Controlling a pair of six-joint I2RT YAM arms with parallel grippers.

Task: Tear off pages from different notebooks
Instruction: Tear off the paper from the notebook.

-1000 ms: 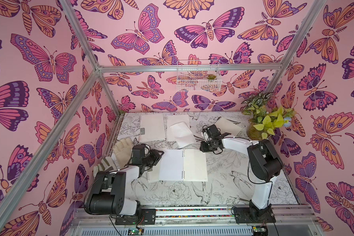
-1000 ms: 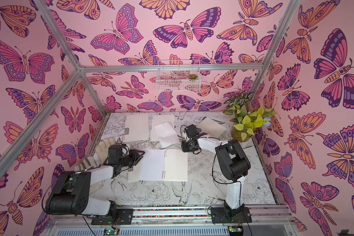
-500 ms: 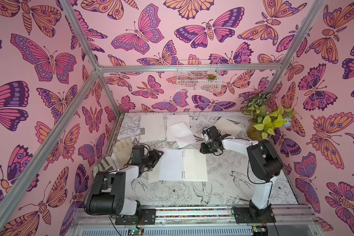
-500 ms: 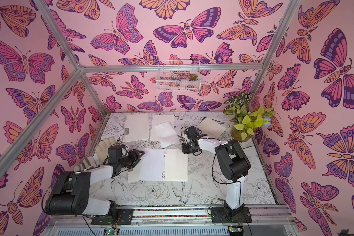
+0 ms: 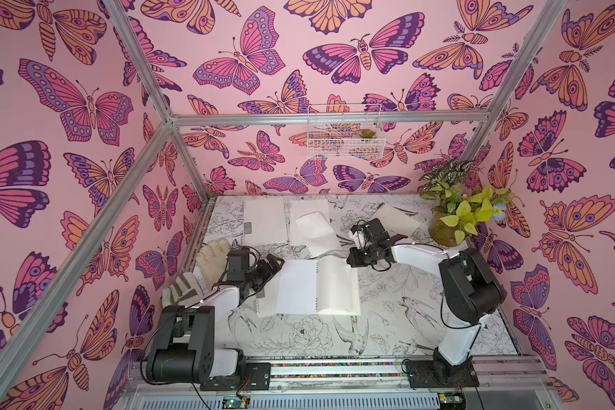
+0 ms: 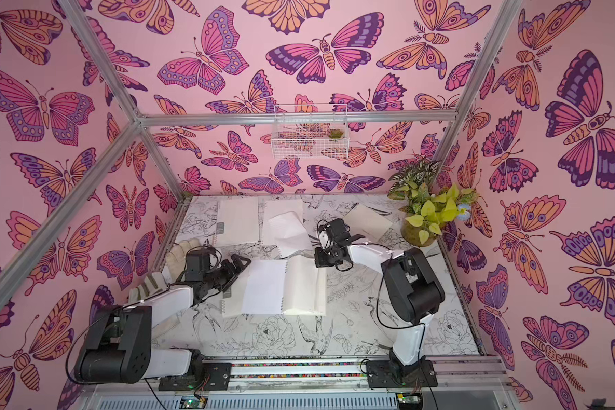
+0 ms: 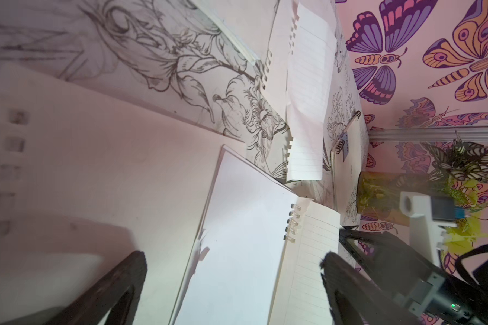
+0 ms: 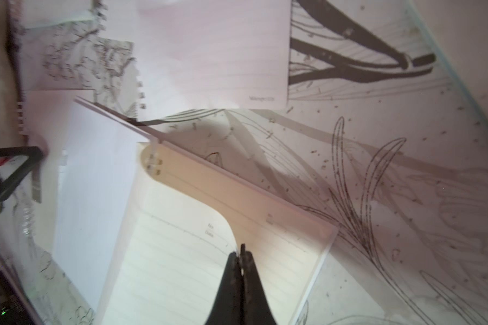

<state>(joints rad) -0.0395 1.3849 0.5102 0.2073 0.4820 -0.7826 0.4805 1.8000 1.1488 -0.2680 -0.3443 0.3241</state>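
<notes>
Now the left gripper point(image 5: 272, 264) stands wide open, much wider than a second ago. It sits just beside the left edge of the open notebook point(image 5: 316, 287). In the left wrist view its two fingers point(image 7: 119, 281) are far apart and there is nothing between them. The paper only lies under them.

The right gripper point(image 8: 241, 253) does the other thing. A second ago it is a little open, and now it is shut tight. In the right wrist view its tips pinch the lined page point(image 8: 181, 253) at its far right corner, and the paper bends up to meet them.

I think this means the left side lets go and the right side now has the page to pull. The page is not torn yet; it still hangs on the rings point(image 7: 293, 222). Nothing presses the notebook down, so it may slide when the pull comes.

The open notebook lies flat in the middle of the table point(image 5: 405, 319). Its rings run from near to far, and its two halves spread left and right. The pinched page is the right half. Its long side goes near to far, its edge with the holes faces left at the rings, and its free edge points right.
</notes>
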